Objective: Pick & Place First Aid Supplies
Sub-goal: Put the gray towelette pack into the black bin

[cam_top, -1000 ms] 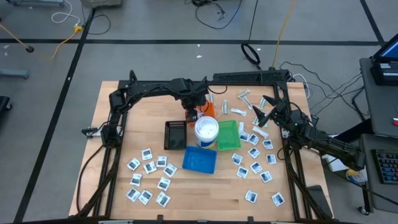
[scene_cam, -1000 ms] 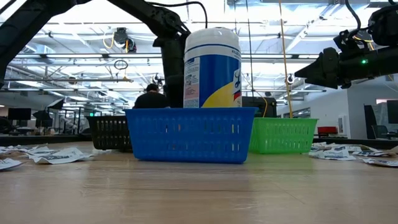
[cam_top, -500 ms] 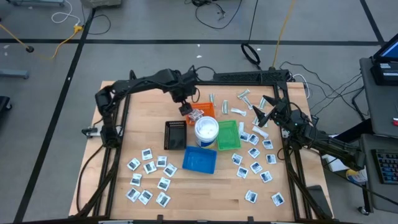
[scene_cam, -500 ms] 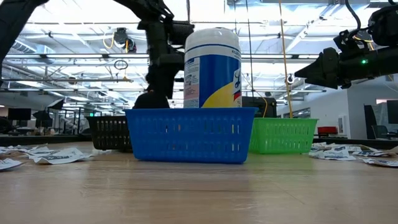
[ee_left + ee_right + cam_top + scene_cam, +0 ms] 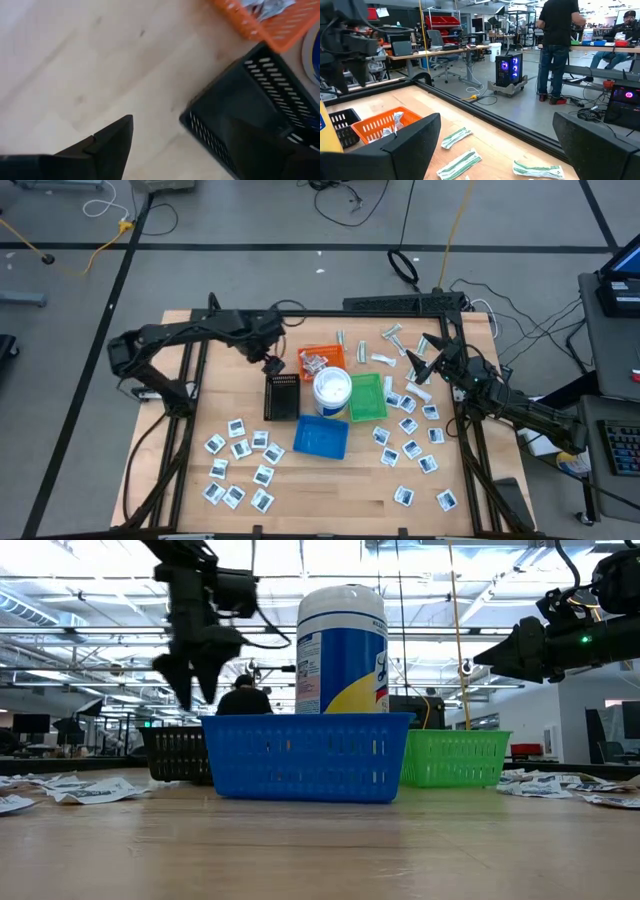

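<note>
The left claw [image 5: 272, 362], fingers apart and empty, hangs left of the orange tray [image 5: 325, 360], so it should move across before dropping onto one packet [image 5: 238, 428] at lower left.

Past the right gripper [image 5: 495, 145], whose jaws stand wide apart with nothing between them, three narrow pale wrapped strips [image 5: 456, 136] lie flat on the wooden bench [image 5: 445, 122], near one another but not touching. Farther along sits an orange tray [image 5: 375, 126] holding crumpled packets [image 5: 396, 121], with a black tray [image 5: 339, 122] just beside it. Beyond the bench's dark edge rail [image 5: 485, 122], a person [image 5: 557, 47] stands at a desk in the room, another sits farther off, and the left arm [image 5: 350, 42] hangs above the trays.
</note>
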Controlling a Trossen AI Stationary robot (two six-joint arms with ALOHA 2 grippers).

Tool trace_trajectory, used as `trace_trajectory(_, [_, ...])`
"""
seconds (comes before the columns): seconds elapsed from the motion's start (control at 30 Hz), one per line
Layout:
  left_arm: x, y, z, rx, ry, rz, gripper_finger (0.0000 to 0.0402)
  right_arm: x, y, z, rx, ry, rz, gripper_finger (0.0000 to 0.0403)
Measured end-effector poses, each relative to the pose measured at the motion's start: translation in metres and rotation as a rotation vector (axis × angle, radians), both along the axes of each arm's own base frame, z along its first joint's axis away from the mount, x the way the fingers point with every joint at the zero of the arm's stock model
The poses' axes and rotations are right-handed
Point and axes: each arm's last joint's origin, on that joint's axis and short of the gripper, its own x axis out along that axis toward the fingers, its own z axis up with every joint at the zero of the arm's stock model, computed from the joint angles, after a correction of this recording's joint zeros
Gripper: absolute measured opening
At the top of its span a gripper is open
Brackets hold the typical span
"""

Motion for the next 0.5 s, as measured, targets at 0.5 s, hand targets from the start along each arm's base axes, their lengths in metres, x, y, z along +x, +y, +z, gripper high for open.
trace_trajectory(0.5, [-0.063, -0.067, -0.027, -0.196, 0.026, 0.318, 0.0306, 0.000, 0.000, 0.000, 0.000, 0.001, 0.000, 0.0380])
